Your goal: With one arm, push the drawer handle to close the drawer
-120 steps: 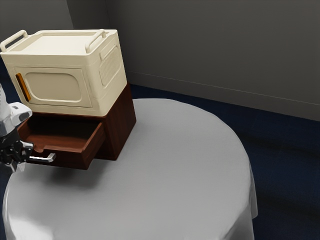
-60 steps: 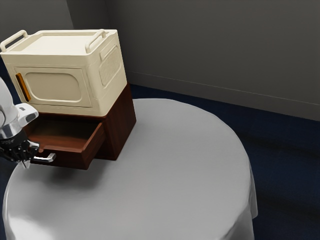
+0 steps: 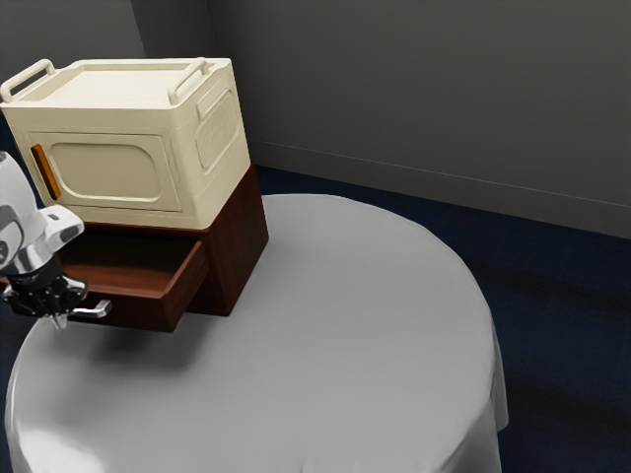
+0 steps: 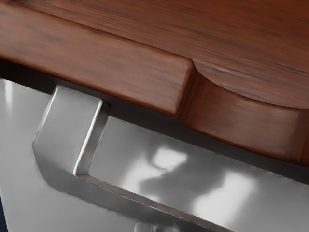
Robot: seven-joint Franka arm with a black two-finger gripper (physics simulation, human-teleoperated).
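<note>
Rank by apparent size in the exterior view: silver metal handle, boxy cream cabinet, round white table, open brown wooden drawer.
1. Round white table
2. Boxy cream cabinet
3. Open brown drawer
4. Silver metal handle

We can read no text, label, brand, number or sign in either view.
</note>
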